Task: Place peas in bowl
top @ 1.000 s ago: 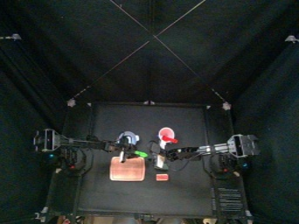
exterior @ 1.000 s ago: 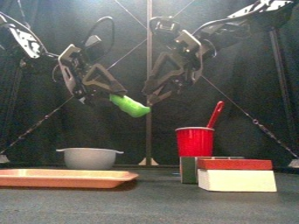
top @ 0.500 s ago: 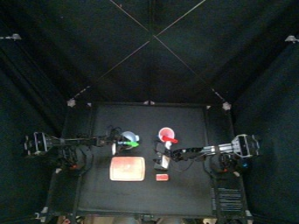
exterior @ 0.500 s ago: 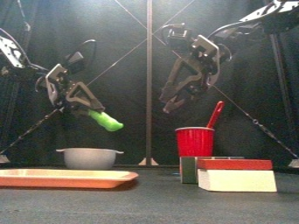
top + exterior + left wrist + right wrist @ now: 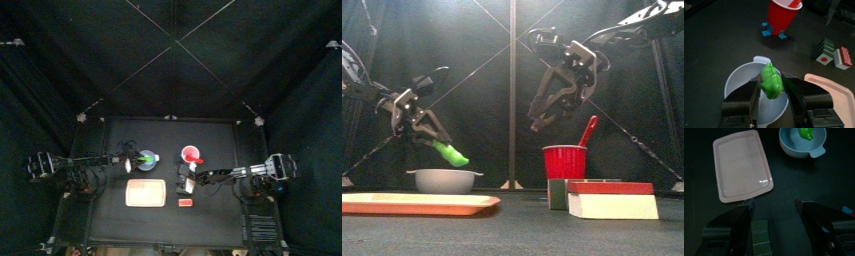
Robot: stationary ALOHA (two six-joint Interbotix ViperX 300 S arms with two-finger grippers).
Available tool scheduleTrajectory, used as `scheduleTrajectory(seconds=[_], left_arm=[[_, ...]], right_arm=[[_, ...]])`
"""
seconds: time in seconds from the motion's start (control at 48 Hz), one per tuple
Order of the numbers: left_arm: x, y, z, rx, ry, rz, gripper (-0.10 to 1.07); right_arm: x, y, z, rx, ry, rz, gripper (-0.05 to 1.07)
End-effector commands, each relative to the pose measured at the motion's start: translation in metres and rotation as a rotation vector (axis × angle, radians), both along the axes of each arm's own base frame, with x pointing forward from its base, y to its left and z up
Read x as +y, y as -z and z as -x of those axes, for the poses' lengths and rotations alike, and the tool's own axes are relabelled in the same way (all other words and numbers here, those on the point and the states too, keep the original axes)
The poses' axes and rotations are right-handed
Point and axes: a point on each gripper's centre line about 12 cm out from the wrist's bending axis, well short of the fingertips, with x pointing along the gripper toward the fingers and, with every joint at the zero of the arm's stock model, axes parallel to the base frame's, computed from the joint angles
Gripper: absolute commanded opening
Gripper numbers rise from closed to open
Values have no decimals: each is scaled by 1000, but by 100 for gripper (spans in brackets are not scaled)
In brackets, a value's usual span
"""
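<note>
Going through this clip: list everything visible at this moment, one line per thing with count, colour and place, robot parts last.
peas: one, bright green, held in the left gripper just above the bowl.
bowl: one, pale blue-white, on the table's left side behind the board.
board: one, flat, tan-pink, front left of the table.
red cup: one, red, a red utensil standing in it, right of centre.
block: one, red top and white side, front right, beside a small dark green block.
table: one, black.
left gripper: one, black, shut on the peas over the bowl.
right gripper: one, black, jaws open and empty, raised above the small dark green block.
</note>
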Motion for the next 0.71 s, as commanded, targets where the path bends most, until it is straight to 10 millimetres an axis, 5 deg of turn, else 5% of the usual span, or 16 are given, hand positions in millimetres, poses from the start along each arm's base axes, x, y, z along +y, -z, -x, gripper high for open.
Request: scheduleTrajectory(seconds=[0.0,0.312,0.688], left_arm=[[7,-3,-7,11,-24,4,69],[9,-2,-10,29,-28,7,92],[6,-3,-12,26,-17,5,94]], right_arm=[[0,-10,0,-29,0,-3,95],[0,-6,-1,-18,4,-9,95],[0,-5,-1,-14,7,-12,95]])
